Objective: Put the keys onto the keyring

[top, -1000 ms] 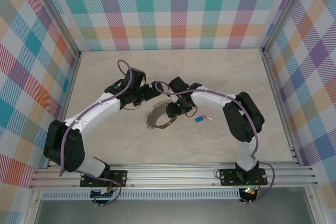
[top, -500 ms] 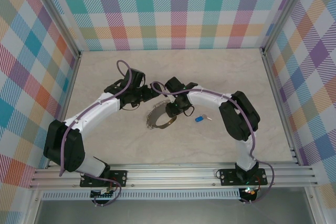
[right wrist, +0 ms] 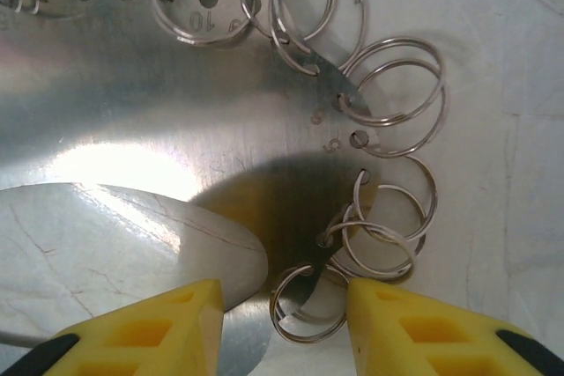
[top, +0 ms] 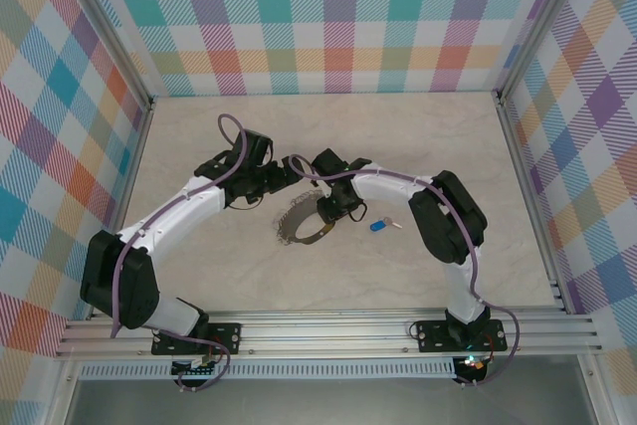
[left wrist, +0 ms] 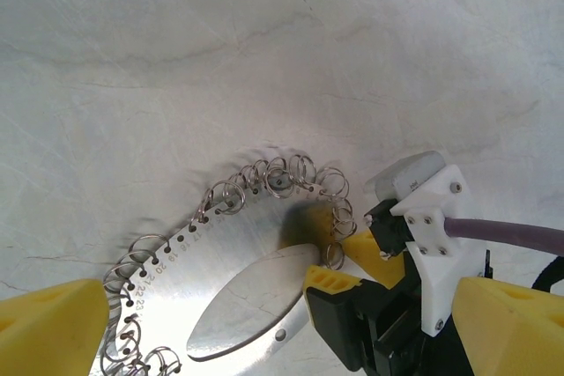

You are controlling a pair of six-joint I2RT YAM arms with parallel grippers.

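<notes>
The keyring [top: 299, 224] lies flat on the table [top: 418, 146]. It is a thin silver plate with numbered holes along its rim, each carrying small split rings [right wrist: 392, 99], and an oval cutout [left wrist: 251, 301] near its middle.

The right gripper [right wrist: 282, 319] stands over the keyring's right rim with its yellow fingers partly spread. 1 split ring sits between them at the plate's edge, and a gap shows on that ring's left side. Whether the right finger touches it is hard to judge, and nothing looks clamped.

The left gripper [left wrist: 282, 332] hangs well above the keyring's far-left side with its jaws at full spread. They frame the plate and hold nothing.

The key [top: 378, 226] lies on the table to the right of the keyring, apart from it. Its long axis runs across, with the blue head toward the keyring and the short blade pointing away, as far as so small a thing shows.
</notes>
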